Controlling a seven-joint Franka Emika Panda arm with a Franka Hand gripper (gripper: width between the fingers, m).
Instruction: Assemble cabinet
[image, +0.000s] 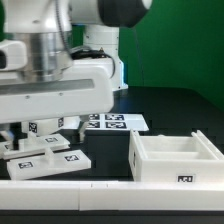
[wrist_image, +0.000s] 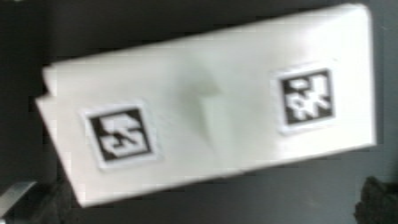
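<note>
The cabinet's box-like body (image: 175, 158), white and open on top with a small tag on its front, stands on the black table at the exterior view's right. Flat white cabinet panels (image: 45, 158) with tags lie at the exterior view's left. My gripper (image: 42, 130) hangs straight above them. In the wrist view one white panel (wrist_image: 205, 105) fills the picture; it has two tags and a low ridge between them. My gripper (wrist_image: 199, 198) is open, its dark fingertips (wrist_image: 18, 196) far apart at the picture's corners, with nothing between them.
The marker board (image: 115, 122) lies flat behind the panels, near the table's middle. A long white bar (image: 50, 195) runs along the table's front edge. A white robot base (image: 100, 45) stands at the back before a green wall.
</note>
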